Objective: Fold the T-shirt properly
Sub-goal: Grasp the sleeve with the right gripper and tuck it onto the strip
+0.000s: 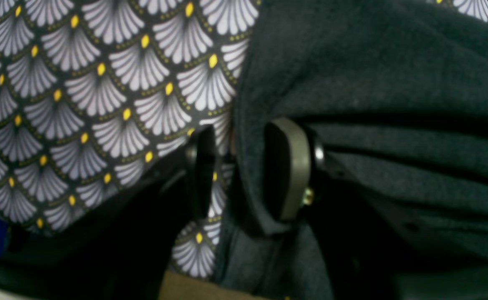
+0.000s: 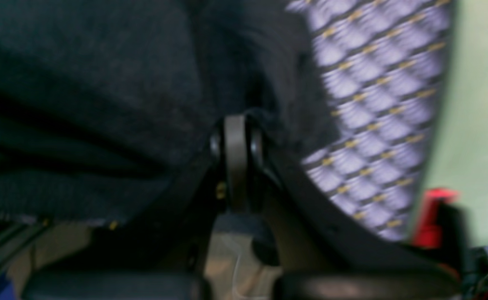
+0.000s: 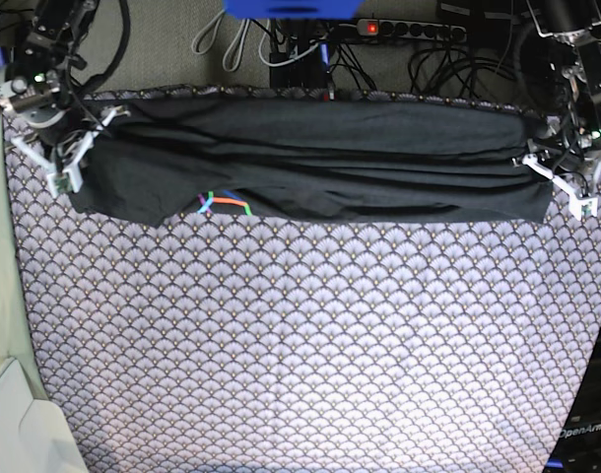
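1. The T-shirt [image 3: 310, 158] lies as a long, narrow dark band across the upper part of the base view, stretched from the left edge of the desk [image 3: 300, 374] to the right, near its far edge. It rests on the scallop-patterned cloth [image 3: 300, 335] that covers the desk.

2. Done so far, as I judge it: the garment looks doubled lengthwise at least once, since layered edges and long creases run along the band. A bit of the rainbow-line print [image 3: 222, 204] peeks out under the lower edge, left of centre.

3. The right gripper [image 3: 69, 148] sits at the band's left end in the base view. In the right wrist view its jaws are pressed together with dark fabric bunched around them, so it appears clamped on the T-shirt, though that view is blurred.

4. The left gripper [image 3: 567, 177] is at the band's right end. In the left wrist view its jaws stand apart, with a thick fold of charcoal cloth between them, against one pad; they are not pinched tight.

5. Still to do, in my estimate: the band is too long and rumpled to count as folded. The ends must be brought toward the middle and the layers smoothed flat.
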